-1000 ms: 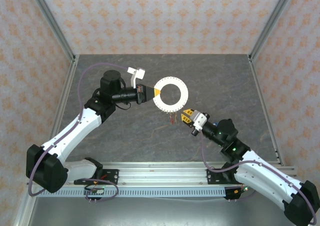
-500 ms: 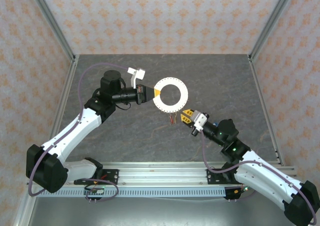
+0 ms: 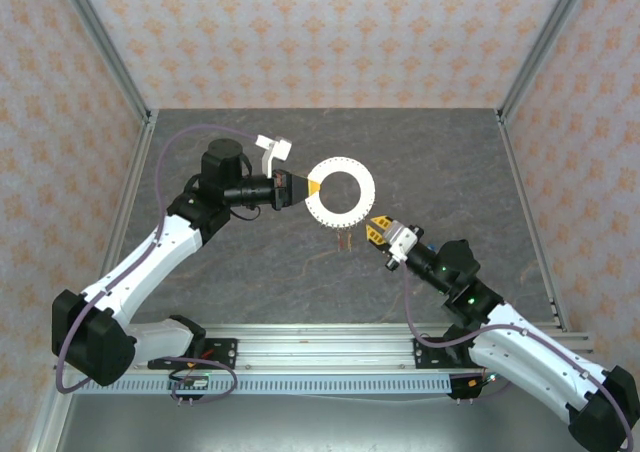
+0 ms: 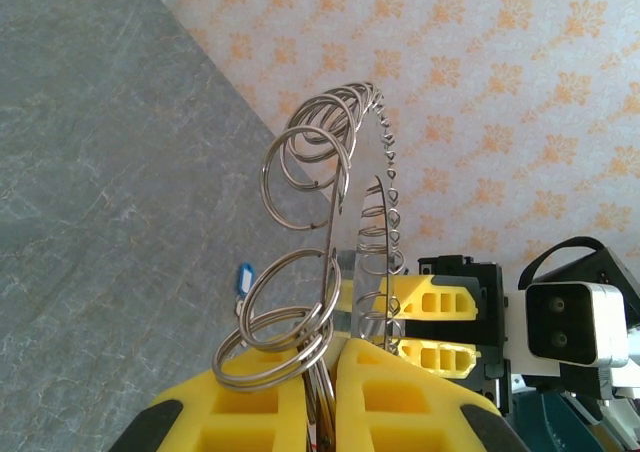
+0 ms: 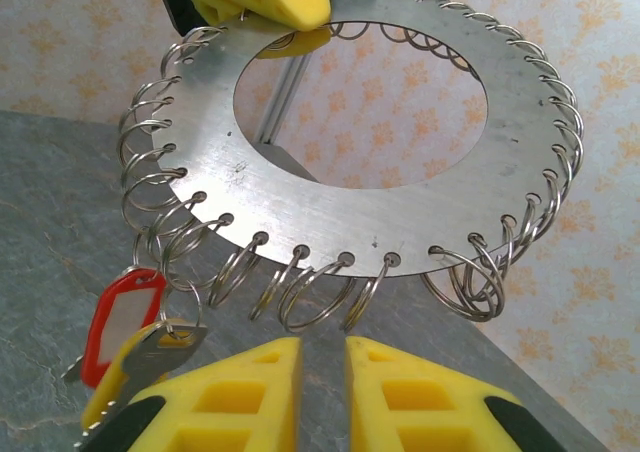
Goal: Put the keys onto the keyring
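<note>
The keyring (image 3: 340,193), a flat metal disc with a large hole and small split rings all round its rim, is held upright above the table. My left gripper (image 3: 312,185) is shut on its left edge; its yellow fingers (image 4: 275,407) pinch the plate (image 4: 352,272). A red-tagged key (image 5: 120,317) and a yellow-headed key (image 5: 150,357) hang from split rings at the lower rim (image 5: 400,212), seen as a small cluster (image 3: 345,237) from above. A blue-tagged key (image 4: 243,278) shows beyond the ring. My right gripper (image 5: 323,372) sits just under the rim, jaws slightly apart, holding nothing.
The grey stone-patterned table (image 3: 250,262) is bounded by patterned walls with metal posts (image 3: 105,57). A rail (image 3: 330,342) runs along the near edge. The right gripper's fingers (image 4: 440,297) and its wrist camera (image 4: 570,317) sit close behind the ring.
My right gripper has crept a little up and to the right, closer under the ring. The left arm and the ring have barely shifted.
</note>
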{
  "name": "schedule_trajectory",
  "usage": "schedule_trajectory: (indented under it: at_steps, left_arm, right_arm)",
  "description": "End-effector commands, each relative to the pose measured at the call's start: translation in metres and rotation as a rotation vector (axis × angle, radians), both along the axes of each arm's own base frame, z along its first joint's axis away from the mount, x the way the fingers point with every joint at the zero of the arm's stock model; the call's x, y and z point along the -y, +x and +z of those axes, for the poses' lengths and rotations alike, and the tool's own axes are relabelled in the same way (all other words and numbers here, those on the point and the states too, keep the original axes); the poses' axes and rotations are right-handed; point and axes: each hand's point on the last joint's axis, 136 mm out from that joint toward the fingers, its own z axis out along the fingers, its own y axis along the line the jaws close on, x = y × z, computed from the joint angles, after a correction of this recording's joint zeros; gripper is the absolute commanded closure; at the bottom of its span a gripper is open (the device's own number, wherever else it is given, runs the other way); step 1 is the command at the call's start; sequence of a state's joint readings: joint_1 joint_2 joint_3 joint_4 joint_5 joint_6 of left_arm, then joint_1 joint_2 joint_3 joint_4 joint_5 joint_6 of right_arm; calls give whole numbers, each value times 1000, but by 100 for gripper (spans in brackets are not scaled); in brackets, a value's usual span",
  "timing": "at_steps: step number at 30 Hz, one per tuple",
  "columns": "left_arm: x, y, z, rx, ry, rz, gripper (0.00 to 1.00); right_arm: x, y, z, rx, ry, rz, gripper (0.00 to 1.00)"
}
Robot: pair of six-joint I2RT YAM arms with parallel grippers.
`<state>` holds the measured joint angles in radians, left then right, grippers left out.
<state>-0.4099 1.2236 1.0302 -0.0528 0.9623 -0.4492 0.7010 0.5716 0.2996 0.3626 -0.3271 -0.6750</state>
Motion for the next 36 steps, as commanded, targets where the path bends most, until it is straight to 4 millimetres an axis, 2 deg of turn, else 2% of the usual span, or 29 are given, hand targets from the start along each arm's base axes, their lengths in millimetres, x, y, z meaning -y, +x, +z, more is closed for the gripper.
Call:
schedule_trajectory:
  at_steps: [1, 12, 24, 36]
  left_arm:
    - [-1, -6, 27, 82, -24, -34, 100]
    - [2, -4, 21, 63, -10, -55, 100]
    - [1, -4, 20, 60, -6, -51, 100]
    - [0, -5, 23, 65, -6, -40, 100]
  right_arm:
    - [0, -2, -6, 6, -19, 1, 82]
    - [-13, -14, -5, -36, 11, 105, 85]
    - [-13, -7, 13, 26, 62, 82, 85]
    - [-16, -9, -1, -28, 33, 99, 85]
